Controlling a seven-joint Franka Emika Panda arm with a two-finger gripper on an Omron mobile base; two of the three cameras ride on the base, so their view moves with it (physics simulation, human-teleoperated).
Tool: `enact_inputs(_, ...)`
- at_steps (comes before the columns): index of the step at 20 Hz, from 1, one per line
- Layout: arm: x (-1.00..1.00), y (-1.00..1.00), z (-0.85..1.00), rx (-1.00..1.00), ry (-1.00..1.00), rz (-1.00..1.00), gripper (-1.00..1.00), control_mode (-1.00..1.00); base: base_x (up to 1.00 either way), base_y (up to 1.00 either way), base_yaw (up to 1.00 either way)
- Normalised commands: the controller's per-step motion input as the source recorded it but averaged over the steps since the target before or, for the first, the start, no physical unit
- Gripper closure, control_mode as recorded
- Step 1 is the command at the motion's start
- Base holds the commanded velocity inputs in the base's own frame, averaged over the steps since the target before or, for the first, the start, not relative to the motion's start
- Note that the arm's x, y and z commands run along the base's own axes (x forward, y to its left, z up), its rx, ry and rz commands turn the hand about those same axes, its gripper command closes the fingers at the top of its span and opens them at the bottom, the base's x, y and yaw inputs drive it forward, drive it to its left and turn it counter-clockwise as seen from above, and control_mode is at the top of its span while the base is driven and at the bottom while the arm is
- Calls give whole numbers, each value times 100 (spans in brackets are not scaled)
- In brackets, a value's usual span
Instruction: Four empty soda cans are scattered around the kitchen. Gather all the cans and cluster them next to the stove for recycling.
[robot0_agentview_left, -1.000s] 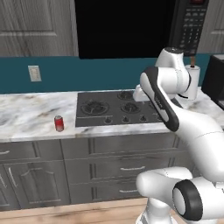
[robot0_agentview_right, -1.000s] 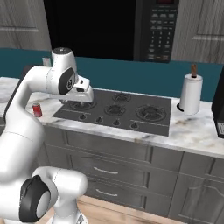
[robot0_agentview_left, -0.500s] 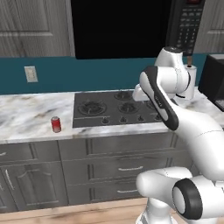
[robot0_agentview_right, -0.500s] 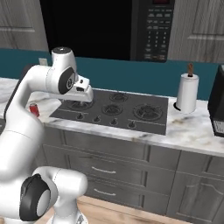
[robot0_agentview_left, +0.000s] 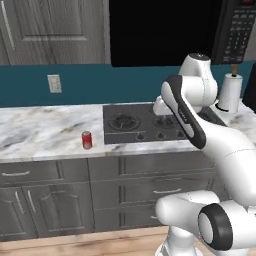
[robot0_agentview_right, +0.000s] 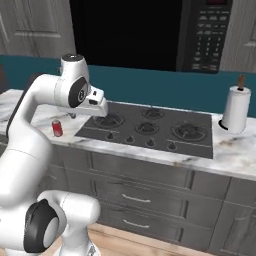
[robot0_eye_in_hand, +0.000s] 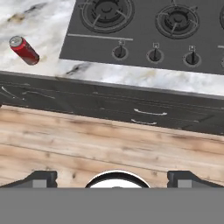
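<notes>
Left base view: a red soda can (robot0_agentview_left: 87, 140) stands upright on the marble table (robot0_agentview_left: 45, 132), just left of the stove (robot0_agentview_left: 150, 129); the end effector (robot0_eye_in_hand: 112, 177), fingers spread wide and empty, hangs above the floor.

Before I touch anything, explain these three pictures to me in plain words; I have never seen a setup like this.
The big white jointed machine is a robot arm on a base that can drive. Two pictures come from cameras on that base, behind the arm to its left and right. The third looks along its pincer, whose dark tips stand wide apart, holding nothing. On the marbled white counter stands one small red soda can with a silver top, upright, just left of the flat dark grey gas stove. A tall white cylinder with a brown top stands right of the stove.
</notes>
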Motion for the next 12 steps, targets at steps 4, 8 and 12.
enact_inputs(4, 0, 0, 0, 0, 0, 0, -100, 100, 0, 76, 12)
enact_inputs(8, 0, 0, 0, 0, 0, 0, -100, 100, 0, 73, 9)
enact_inputs(12, 0, 0, 0, 0, 0, 0, -100, 100, 0, 75, 9)
